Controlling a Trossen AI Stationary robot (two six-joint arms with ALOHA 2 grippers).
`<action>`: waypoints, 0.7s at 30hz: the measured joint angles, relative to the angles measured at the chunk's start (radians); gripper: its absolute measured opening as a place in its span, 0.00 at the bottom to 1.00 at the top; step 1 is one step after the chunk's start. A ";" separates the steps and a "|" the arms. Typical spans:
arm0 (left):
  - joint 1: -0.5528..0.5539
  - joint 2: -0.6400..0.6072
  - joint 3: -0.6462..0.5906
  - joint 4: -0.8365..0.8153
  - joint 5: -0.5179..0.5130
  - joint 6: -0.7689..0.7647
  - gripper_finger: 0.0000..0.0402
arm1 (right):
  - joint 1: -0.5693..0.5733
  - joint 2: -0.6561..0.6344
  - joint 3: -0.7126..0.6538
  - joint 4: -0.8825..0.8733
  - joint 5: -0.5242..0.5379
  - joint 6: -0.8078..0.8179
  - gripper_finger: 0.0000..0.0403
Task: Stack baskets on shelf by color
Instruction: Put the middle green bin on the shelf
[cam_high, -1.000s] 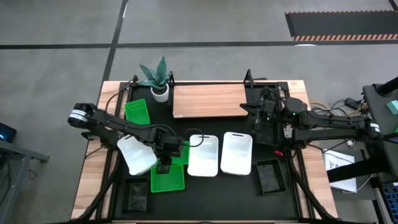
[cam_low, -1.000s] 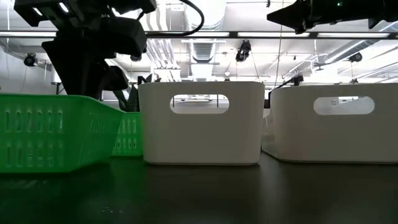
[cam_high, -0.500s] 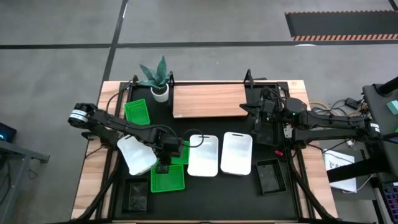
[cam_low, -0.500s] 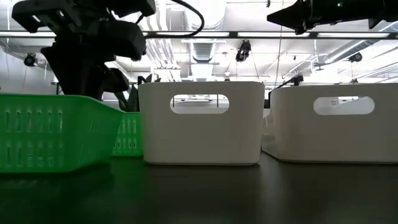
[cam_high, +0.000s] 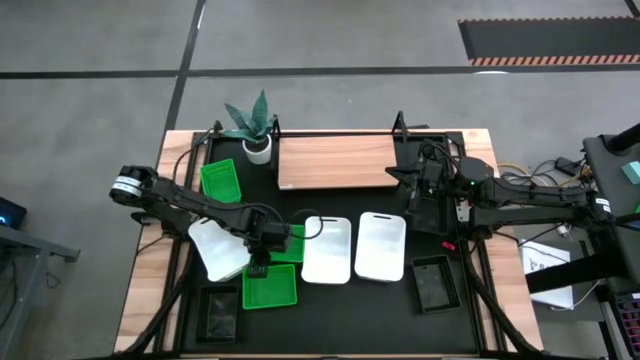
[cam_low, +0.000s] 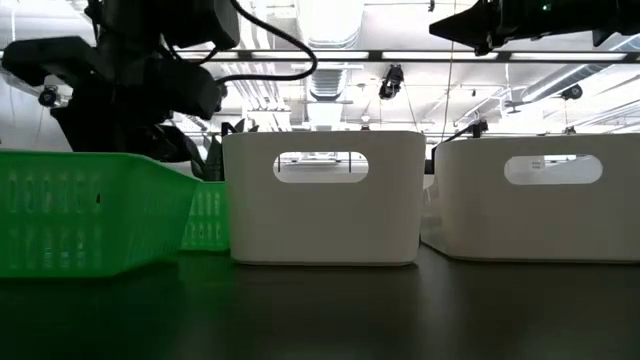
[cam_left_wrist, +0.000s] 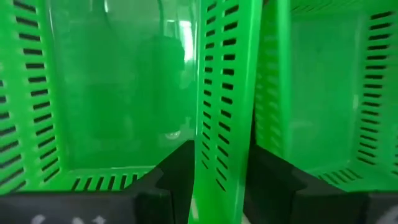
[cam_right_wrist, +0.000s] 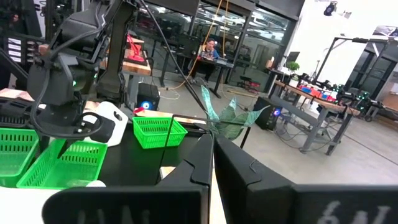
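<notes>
Left gripper (cam_high: 257, 268) pinches the rim wall of a bright green slotted plastic basket (cam_high: 270, 286) just left of the white baskets, far from the wooden shelf board (cam_high: 335, 162). Thin-wall grip may slip, tilting basket. Right gripper (cam_high: 412, 180) near the shelf, fingers nearly together, empty.

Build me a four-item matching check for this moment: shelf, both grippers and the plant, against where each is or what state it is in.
Things:
1. shelf
2. left gripper
3. plant
4. right gripper

Places or states:
a. clamped on the wall of a green basket
b. no basket on it
c. by the shelf's right end, fingers together, holding nothing
d. just off the shelf's left end

Pairs: 1-b, 2-a, 3-d, 4-c
</notes>
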 joint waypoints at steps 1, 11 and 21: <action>0.000 0.000 -0.003 0.000 -0.003 0.000 0.29 | 0.000 0.000 0.000 0.000 0.000 0.000 0.02; 0.000 0.000 -0.007 0.000 -0.012 0.081 0.14 | 0.000 0.000 0.000 0.000 0.000 0.000 0.02; 0.000 -0.053 0.078 -0.197 -0.154 0.132 0.00 | 0.000 0.000 0.000 0.001 0.000 0.000 0.02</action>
